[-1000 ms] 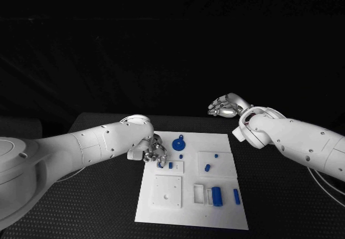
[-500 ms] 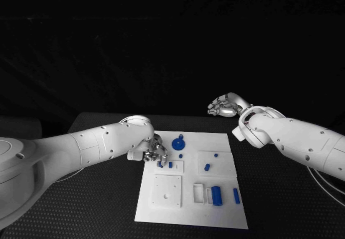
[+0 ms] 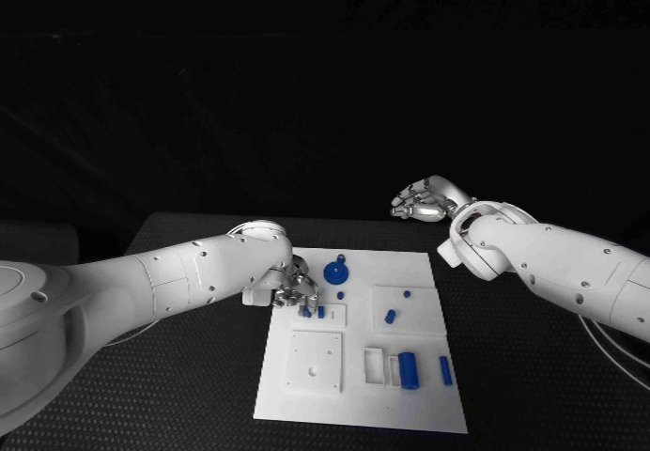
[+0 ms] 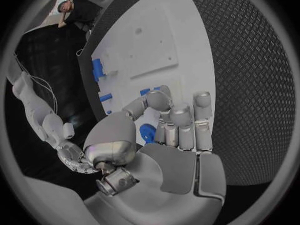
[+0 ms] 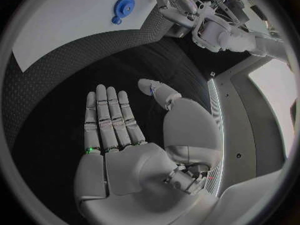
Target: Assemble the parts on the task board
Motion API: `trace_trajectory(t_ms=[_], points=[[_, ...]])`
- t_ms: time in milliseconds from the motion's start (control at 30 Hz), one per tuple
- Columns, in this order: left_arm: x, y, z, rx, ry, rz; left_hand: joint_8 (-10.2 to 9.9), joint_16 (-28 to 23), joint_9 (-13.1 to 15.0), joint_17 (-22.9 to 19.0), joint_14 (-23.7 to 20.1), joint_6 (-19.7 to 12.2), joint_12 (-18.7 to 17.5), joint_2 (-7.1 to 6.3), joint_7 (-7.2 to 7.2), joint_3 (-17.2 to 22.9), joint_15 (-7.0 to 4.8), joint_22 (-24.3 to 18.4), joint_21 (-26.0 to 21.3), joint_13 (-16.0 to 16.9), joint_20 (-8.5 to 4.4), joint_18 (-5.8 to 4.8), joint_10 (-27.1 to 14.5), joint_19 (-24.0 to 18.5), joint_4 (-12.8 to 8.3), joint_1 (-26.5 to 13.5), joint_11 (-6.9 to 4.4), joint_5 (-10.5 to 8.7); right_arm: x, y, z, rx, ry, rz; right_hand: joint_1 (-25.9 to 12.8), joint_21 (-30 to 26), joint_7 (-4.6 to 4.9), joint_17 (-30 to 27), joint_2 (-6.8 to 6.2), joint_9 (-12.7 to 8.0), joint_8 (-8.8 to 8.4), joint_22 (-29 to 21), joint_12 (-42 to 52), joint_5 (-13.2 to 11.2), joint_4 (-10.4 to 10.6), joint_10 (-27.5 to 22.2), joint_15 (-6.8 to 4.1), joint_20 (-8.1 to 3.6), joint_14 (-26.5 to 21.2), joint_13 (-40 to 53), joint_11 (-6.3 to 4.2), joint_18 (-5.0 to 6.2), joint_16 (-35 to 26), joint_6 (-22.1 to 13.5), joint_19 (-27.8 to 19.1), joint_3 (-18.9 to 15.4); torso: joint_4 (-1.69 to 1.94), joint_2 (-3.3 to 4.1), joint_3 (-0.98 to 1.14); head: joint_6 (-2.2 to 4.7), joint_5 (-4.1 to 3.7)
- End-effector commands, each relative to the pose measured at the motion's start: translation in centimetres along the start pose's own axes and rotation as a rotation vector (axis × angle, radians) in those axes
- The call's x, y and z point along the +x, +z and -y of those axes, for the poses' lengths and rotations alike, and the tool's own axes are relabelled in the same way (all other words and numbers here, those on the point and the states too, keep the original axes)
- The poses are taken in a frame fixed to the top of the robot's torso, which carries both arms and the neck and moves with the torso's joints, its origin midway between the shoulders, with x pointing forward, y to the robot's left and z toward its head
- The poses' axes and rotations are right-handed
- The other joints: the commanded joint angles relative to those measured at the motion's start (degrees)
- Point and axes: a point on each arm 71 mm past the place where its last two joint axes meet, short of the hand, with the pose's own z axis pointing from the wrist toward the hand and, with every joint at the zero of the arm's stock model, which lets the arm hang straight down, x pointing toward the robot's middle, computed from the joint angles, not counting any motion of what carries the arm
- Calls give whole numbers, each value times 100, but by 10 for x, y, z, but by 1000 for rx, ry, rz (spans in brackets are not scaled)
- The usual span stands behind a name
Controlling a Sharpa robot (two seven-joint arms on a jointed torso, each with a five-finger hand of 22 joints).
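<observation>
Left hand [image 3: 282, 289] hovers over white task board [image 3: 407, 413], fingers curled over small blue part [image 4: 147, 133]; grasp uncertain. Right hand [image 3: 425, 201] unchanged: flat, holding nothing.

A black table [image 3: 177, 376] with a fine raised-diamond texture stands against a dark, unlit backdrop that swallows the far side of the room, while a pale wall [image 5: 275, 92] and a light-coloured frame show beyond the table's edge.

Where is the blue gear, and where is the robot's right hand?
blue gear [image 3: 337, 274], head view, middle of its round face.
right hand [image 5: 125, 135], right wrist view, where fingers meet palm.
</observation>
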Motion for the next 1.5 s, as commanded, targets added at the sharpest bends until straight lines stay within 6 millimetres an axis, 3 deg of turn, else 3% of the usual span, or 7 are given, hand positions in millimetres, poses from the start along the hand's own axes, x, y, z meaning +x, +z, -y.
trace_trajectory(t_ms=[33,233,300,467,1500], points=[[8,4,-2,-12,8,-25,-40,5,1,10,0,848,36,-26,-328,-100,-28,99,-1,6,-720,57,-68,35,-51,-13,-36,33,1,0,0,-6,-2,-11,27,-24,5,-9,-3,-7,20,6,-20,38,-7,21,6,10,-44,1,8,45,-33,-36,-6,35,1,0,-1,-4,-2],[7,3,-5,-17,13,-4,-74,-7,21,8,-11,849,26,22,-327,-124,-32,99,-5,6,-728,68,-73,23,-117,78,-35,31,1,0,0,-5,-2,-10,22,-26,7,-9,-9,-9,19,8,-21,46,-6,21,6,11,-45,1,10,44,-33,-39,-6,34,5,0,-4,2,-3],[5,3,-6,-20,10,12,-95,-12,36,7,-14,853,18,130,-326,-74,-34,99,-4,5,-732,73,-73,21,-190,234,-34,62,0,0,0,-5,-2,-10,22,-26,7,-9,-9,-9,19,8,-21,47,-6,21,6,11,-45,1,10,44,-33,-40,-6,34,5,0,-5,4,-5],[4,3,-9,-26,14,32,-127,-17,59,6,-8,863,5,237,-324,-66,-33,95,-5,4,-726,65,-74,24,-220,351,-33,126,1,0,0,-5,-2,-10,19,-27,7,-10,-10,-10,19,10,-22,50,-5,20,7,11,-45,1,10,44,-34,-41,-7,34,4,1,-6,13,-7],[8,0,-12,-27,52,100,-168,-9,89,10,25,898,7,276,-340,-76,-33,92,1,16,-726,63,-71,51,-269,439,-57,252,1,-1,1,-4,-1,-15,-3,-36,9,-11,-8,-15,21,19,-26,63,9,19,9,13,-50,1,12,44,-37,-45,-8,32,2,-1,0,14,0]])
